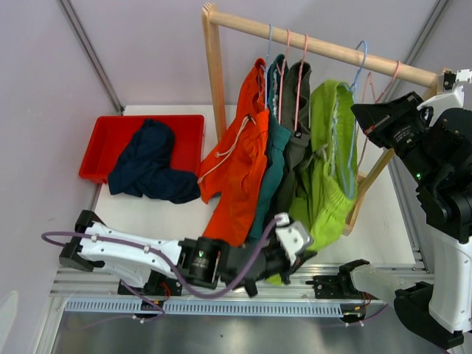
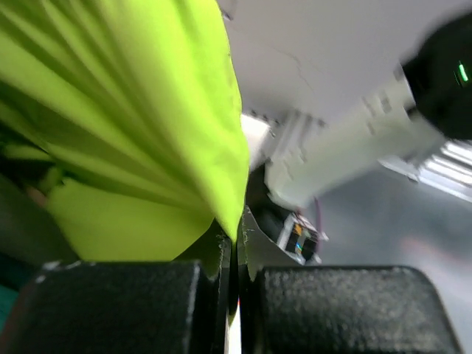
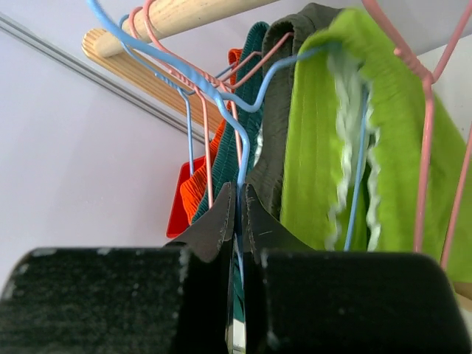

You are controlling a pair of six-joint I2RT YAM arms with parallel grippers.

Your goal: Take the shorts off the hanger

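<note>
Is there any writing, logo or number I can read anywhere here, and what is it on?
No text can be read in any view.
Left arm: a round light emblem on its black wrist joint, too small to make out.
Shorts on the rack, red bin, wooden rack: no labels or print showing.

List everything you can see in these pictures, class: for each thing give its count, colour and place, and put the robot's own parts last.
Rack: one, pale wood, back of table.
Hangers: several, pink and blue wire, on the rack's rail.
Orange shorts: one, white drawstring, hanging leftmost.
Teal shorts: one, hanging next.
Dark grey shorts: one, hanging next.
Lime green shorts: one, hanging rightmost.
Navy shorts: one, lying partly in the tray.
Tray: one, red, left of rack.
Left gripper: black, shut on the lime green hem.
Right gripper: black, shut on a blue hanger wire.
</note>
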